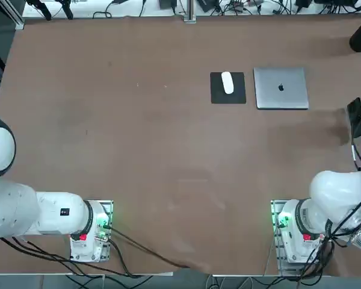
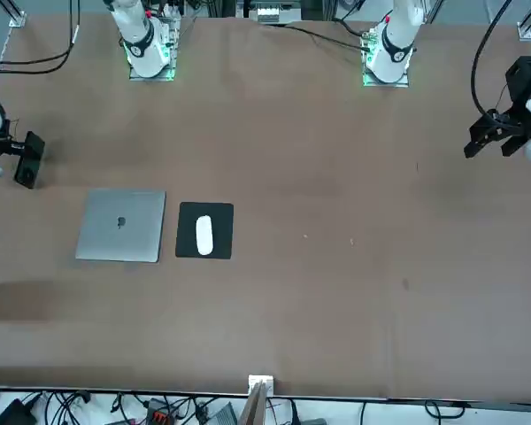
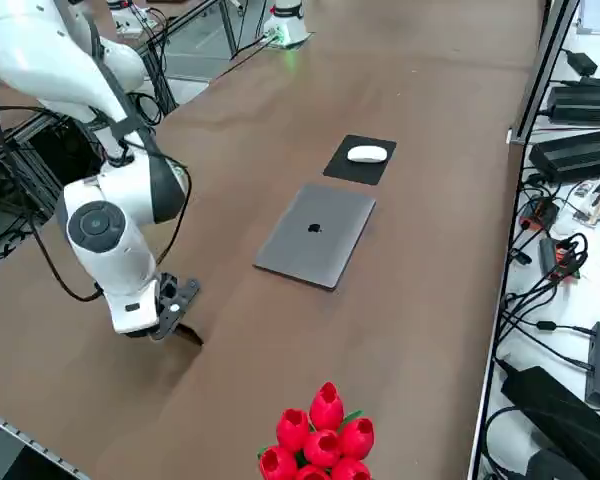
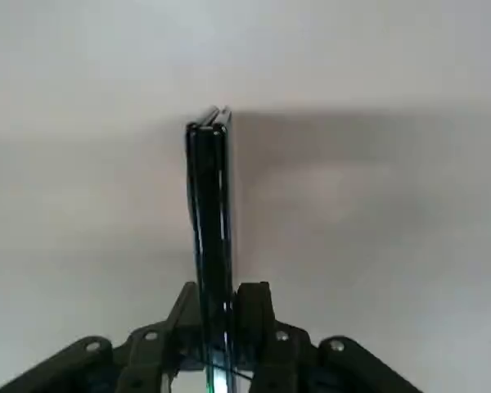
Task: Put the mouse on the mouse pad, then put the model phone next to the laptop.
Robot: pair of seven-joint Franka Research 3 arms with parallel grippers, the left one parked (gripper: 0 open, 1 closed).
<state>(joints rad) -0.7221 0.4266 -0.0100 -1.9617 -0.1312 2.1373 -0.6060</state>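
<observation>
The white mouse [image 1: 227, 82] lies on the black mouse pad [image 1: 219, 93], which sits right beside the silver laptop [image 1: 281, 88]. My right gripper [image 4: 215, 315] is shut on the model phone [image 4: 209, 205], a thin dark slab that stands on edge between the fingers. In the top view the right gripper [image 1: 357, 120] hangs at the table's right edge, nearer the robot than the laptop. The front view puts the right gripper [image 2: 26, 166] at the left edge, behind the laptop [image 2: 121, 226]. From the right side the gripper [image 3: 173, 312] is low over the table, well apart from the laptop [image 3: 315, 235].
A bunch of red tulips [image 3: 320, 435] stands at the near edge in the right side view. Cables and power strips [image 3: 580, 150] lie off the table's far side. Bare brown tabletop [image 1: 138, 150] stretches left of the mouse pad.
</observation>
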